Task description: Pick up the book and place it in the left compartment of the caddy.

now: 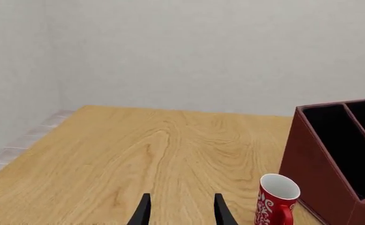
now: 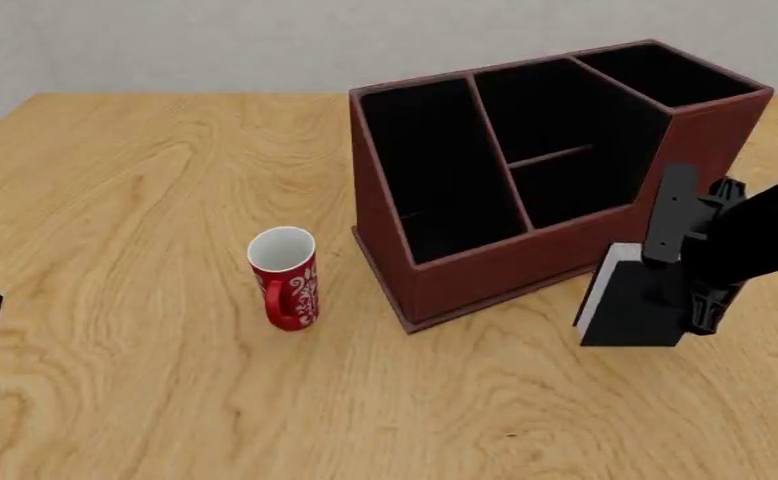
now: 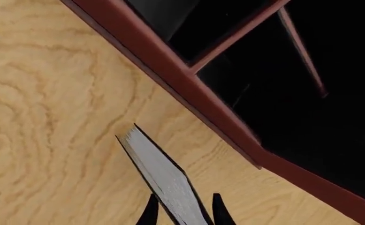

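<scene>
- The left gripper [image 1: 181,211] sits at the far left, low over bare table [image 1: 139,154]; its two dark fingers stand spread with only wood grain in the gap between them.
- A red mug [image 2: 285,278] with white swirls stands upright ahead and to the right of that gripper, well apart from it in the front view, handle turned toward the camera.
- Just beyond the mug on its right is the caddy [image 2: 496,270], dark red-brown with a black lining.
- The left compartment [image 2: 436,170], the long undivided one, is the section nearest the mug; nothing can be seen inside it.
- The book [image 2: 623,300] stands upright on the table just in front of the caddy's right end, white page edge facing left.
- The right gripper [image 3: 182,208] is pinched on the book, one finger on each cover in its wrist view, the page edge running forward from between them toward the caddy wall.
</scene>
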Robot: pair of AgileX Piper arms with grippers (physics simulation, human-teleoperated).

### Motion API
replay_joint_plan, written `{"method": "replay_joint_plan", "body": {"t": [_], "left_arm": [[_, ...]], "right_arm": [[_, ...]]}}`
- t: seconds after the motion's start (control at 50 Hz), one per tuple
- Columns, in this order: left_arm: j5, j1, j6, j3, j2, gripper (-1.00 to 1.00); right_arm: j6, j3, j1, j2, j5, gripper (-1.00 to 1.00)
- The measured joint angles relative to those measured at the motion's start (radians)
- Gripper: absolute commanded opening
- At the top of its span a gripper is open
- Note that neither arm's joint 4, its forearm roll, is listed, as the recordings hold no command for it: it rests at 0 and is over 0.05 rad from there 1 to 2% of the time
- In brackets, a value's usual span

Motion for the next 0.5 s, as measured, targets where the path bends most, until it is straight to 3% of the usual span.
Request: {"method": "replay_joint_plan", "body": {"t": [0.26,0.5], "left_arm": [[0.001,-0.003,-0.002,-0.002,0.000,1.00],[0.003,-0.014,-0.006,-0.010,0.000,1.00]], "right_arm": [[0.001,0.046,0.020,-0.077,0.026,-1.00],[0.000,0.091,0.056,-0.196,0.129,-1.00]]}}
